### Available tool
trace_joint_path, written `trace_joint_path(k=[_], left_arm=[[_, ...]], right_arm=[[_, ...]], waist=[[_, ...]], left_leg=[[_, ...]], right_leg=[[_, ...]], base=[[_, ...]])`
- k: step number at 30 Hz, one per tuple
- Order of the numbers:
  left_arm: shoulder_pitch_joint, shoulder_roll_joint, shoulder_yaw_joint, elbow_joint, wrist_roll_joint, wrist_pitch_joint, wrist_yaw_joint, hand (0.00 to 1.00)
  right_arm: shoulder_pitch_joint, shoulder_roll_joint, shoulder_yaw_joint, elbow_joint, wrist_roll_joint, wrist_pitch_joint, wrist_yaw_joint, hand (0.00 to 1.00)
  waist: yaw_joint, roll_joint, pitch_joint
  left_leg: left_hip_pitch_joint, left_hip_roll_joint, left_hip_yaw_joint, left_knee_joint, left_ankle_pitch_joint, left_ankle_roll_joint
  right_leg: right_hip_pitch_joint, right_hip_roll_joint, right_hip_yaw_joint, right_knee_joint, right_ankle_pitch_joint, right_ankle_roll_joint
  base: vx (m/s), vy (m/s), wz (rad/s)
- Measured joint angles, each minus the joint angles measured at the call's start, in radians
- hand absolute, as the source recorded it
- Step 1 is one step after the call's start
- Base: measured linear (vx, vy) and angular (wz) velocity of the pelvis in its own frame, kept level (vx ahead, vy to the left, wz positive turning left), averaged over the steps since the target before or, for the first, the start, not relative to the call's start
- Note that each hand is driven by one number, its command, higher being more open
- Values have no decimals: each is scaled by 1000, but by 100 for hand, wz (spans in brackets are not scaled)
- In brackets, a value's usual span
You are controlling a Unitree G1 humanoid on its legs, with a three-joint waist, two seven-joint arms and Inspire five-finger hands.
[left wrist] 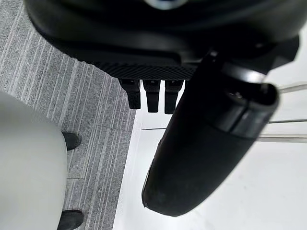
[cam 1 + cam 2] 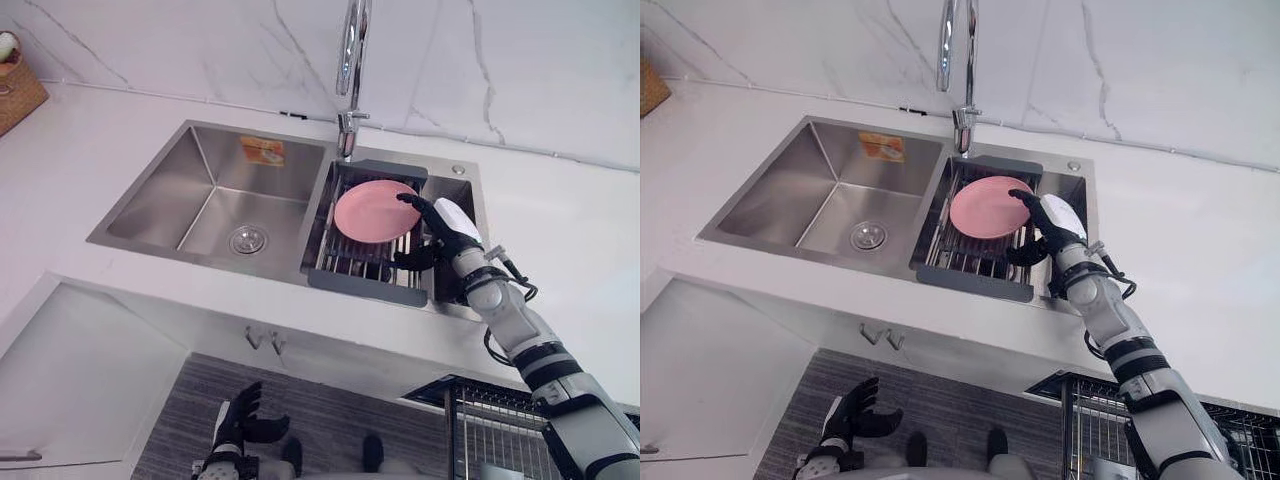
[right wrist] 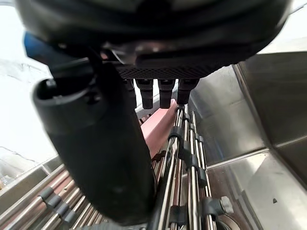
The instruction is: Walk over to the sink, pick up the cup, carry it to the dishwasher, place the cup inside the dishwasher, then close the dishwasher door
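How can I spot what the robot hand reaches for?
Find the steel sink in the white counter, then its right basin below the tap. A wire rack sits there, holding a round pink plate, the only pink thing.

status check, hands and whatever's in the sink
Right hand open at the pink plate, right rim. Plate leaning in the sink rack. Left hand open, low over the floor. Nothing in the way.

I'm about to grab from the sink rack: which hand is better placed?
Right. The right hand reaches into the rack, fingers at the pink plate's edge; the left hand hangs low below the counter.
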Motion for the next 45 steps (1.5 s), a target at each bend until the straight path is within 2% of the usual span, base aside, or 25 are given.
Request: trace_joint_path(k=[5, 6, 16, 21, 25, 31, 33, 34, 36, 39, 45], left_arm=[[-5, 2, 0, -3, 0, -1, 2, 90], [-8, 4, 0, -3, 0, -1, 4, 90], [-13, 8, 0, -8, -1, -2, 18, 90], [-16, 6, 0, -30, -2, -2, 19, 90], [-18, 7, 2, -32, -2, -2, 19, 90], [-18, 4, 22, -35, 0, 1, 17, 90], [-11, -5, 43, -35, 0, 3, 17, 90], [-8, -6, 45, -35, 0, 4, 18, 90], [-6, -6, 44, -35, 1, 4, 15, 90], [-8, -6, 46, -29, 4, 5, 12, 90], [-22, -14, 82, 20, 17, 12, 7, 90]], right_arm=[[-47, 8, 16, 48, -14, 2, -13, 90], [-64, 17, 16, 64, -36, 4, -19, 30], [-202, 25, 21, 184, -75, 19, -58, 30], [-234, 10, 16, 214, -67, 40, -74, 30], [-232, 8, 16, 183, -65, 39, -70, 30], [-88, 3, -100, -24, -64, 47, -77, 30], [-9, 3, -153, -208, -39, 44, -77, 30], [11, 3, -161, -257, -36, 36, -77, 30], [83, 4, -204, -434, -36, -15, -85, 30], [128, 24, -278, -574, -33, -61, -100, 30], [265, 96, -410, -721, -7, -79, -123, 30]], waist=[[-1, -1, 16], [-1, -1, 23], [2, -9, 38], [24, -11, 55], [15, -21, 67], [13, -22, 68], [7, -22, 68], [3, -22, 68], [-6, -22, 68], [-19, -22, 68], [-34, -26, 66]], left_leg=[[-9, 1, -1, -2, 5, -2], [-10, 1, -1, -2, 6, -2], [-18, -3, -11, -3, 6, -1], [-19, -3, -16, -6, 6, -1], [-18, -3, -17, -6, 6, -1], [-14, 3, -16, -6, 5, 0], [6, 5, -10, -3, 5, 0], [14, 5, -8, -1, 5, 1], [37, 7, 14, 10, -6, 4], [50, 12, 41, 20, -34, 6], [96, 16, 115, 29, -57, 4]], right_leg=[[-11, 0, 0, 1, 0, 0], [-12, 1, 0, 1, 0, 0], [-16, 2, -10, 0, 1, 0], [-16, 2, -14, -2, 1, 0], [-15, 2, -14, -2, 1, 0], [-13, 2, -11, 0, 1, 0], [5, 4, -1, 1, 1, 0], [12, 4, 4, 2, 1, 0], [30, 4, 28, 4, 1, 0], [31, 7, 57, 6, 0, 0], [42, 18, 134, 20, -2, 1]], base=[[-42, -7, 0], [0, 0, 0], [11, 0, 2], [1, -2, 1], [0, 0, 0], [0, 0, -1], [8, 0, -10], [16, 4, -17], [-1, 12, -28], [-48, 23, -30], [-88, 4, -39]])
